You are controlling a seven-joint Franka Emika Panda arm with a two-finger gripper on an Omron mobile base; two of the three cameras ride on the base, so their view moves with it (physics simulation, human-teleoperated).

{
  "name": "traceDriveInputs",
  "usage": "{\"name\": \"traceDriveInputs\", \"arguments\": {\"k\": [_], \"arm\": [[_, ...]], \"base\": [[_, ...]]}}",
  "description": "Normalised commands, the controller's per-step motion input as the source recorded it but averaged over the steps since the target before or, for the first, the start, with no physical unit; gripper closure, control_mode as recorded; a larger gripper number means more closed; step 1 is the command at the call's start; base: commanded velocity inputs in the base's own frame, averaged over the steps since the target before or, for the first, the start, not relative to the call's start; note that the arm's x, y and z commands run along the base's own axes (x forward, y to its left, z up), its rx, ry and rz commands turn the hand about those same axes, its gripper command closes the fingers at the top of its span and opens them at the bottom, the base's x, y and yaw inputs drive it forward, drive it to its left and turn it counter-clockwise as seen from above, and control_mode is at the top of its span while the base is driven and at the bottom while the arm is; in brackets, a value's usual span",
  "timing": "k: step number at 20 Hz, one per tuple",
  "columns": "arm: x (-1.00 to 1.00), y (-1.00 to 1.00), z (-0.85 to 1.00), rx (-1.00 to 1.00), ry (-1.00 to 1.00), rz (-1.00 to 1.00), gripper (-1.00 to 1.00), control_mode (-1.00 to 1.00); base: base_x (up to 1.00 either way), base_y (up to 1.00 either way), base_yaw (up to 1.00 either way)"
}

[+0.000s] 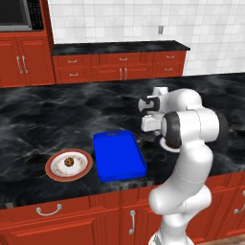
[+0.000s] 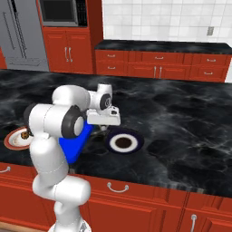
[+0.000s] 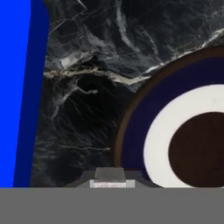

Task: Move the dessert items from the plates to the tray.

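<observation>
White arm links fill the foreground of the left base view; beyond them the blue tray (image 1: 118, 155) sits on the table (image 1: 38, 119), the cookie (image 1: 69, 161) on the orange-rimmed plate (image 1: 69, 165) beside it. From the right base view, the end effector (image 2: 103, 127) hovers between tray and navy-rimmed plate (image 2: 123, 141). Hand view: that plate has a dark centre; finger spread cannot be told. Judging by position, its next move cannot be told.

Blue tray (image 1: 118, 155); navy-rimmed plate (image 2: 123, 141) (dark brown centre, white ring); cream plate (image 1: 69, 165), orange-red rim; black marbled table (image 1: 43, 119).
</observation>
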Motion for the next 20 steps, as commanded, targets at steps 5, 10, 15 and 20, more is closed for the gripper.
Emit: {"name": "traceDriveInputs", "arguments": {"k": [5,10,15,20], "arm": [[0.0,0.79,0.08,0.0,0.0,-0.07,1.0,-1.0],[0.0,0.82,0.05,-0.01,0.0,-0.07,1.0,-1.0],[0.0,0.74,0.0,0.0,0.0,-0.06,1.0,-1.0],[0.0,0.58,-0.11,0.0,0.0,-0.06,1.0,-1.0]], "base": [[0.0,0.0,0.0],[0.0,0.0,0.0],[0.0,0.0,0.0],[0.0,0.0,0.0]]}}
